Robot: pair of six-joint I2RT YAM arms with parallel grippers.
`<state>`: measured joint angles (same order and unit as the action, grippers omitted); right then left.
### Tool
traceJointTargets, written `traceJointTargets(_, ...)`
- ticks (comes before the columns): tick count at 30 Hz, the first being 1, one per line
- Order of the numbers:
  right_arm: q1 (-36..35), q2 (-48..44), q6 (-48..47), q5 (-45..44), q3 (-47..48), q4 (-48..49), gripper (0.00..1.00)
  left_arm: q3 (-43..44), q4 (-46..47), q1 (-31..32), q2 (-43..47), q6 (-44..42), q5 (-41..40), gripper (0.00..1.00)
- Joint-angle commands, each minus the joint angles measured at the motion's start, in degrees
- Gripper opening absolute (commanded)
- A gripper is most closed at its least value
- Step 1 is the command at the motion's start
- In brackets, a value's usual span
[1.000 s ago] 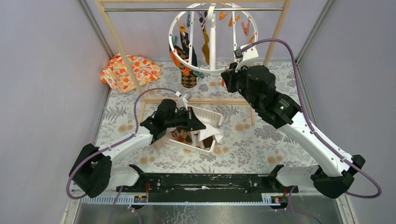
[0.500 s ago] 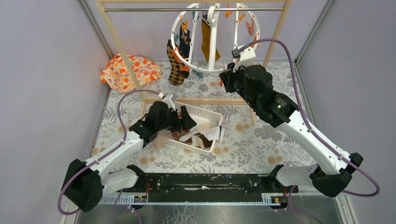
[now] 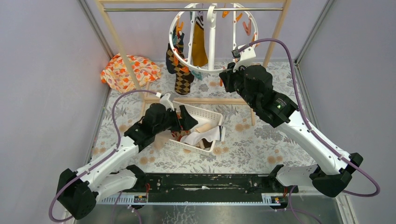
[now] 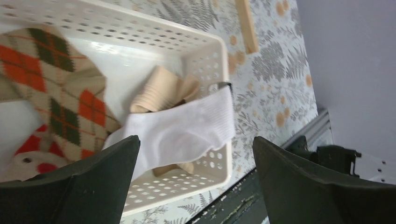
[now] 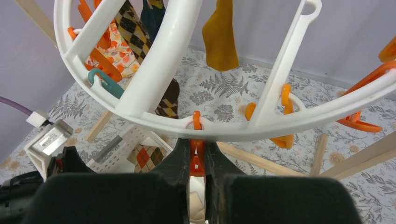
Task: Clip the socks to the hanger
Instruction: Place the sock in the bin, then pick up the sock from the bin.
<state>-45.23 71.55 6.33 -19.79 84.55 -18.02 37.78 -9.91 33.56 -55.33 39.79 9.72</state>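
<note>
The hanger (image 3: pixel 211 42), a white ring with orange and teal clips, hangs from the rail at the back. A black-tan argyle sock (image 3: pixel 183 80) and a mustard sock (image 3: pixel 200 44) hang clipped to it. My right gripper (image 3: pixel 225 74) is at the ring's near rim (image 5: pixel 280 122), shut (image 5: pixel 197 149) on an orange clip (image 5: pixel 196 161). My left gripper (image 3: pixel 184 122) stands wide open (image 4: pixel 195 140) over the white slotted basket (image 4: pixel 223 70), with nothing between its fingers. A white sock (image 4: pixel 182 130) drapes over the basket's edge, on top of a beige sock (image 4: pixel 159 88). A brown-red argyle sock (image 4: pixel 70 98) lies beside them.
An orange-flowered cloth bundle (image 3: pixel 128 70) lies at the back left. The wooden rail frame (image 3: pixel 119 46) stands around the hanger, its foot bar (image 3: pixel 201 100) lying across the table just behind the basket (image 3: pixel 205 113). Grey walls close in both sides.
My left gripper opened and let go of the white sock, which now lies over the basket's edge; the left arm drew back a little. The hanger turned and its socks swung.
</note>
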Motion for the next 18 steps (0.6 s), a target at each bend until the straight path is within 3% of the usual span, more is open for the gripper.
traceJointTargets(1,0.71,-0.01,0.09,0.61,0.11,2.99,0.00,3.63,2.91,4.04,-3.00,-0.35,0.85,0.99)
traceJointTargets(10,0.84,-0.43,0.09,0.73,-0.14,2.86,0.00,8.21,4.12,19.85,-12.71,-0.89,-14.66,0.98)
traceJointTargets(18,0.99,-1.18,-0.21,0.32,-0.41,2.51,0.00,13.62,1.70,26.34,-23.58,-2.48,-25.47,0.97)
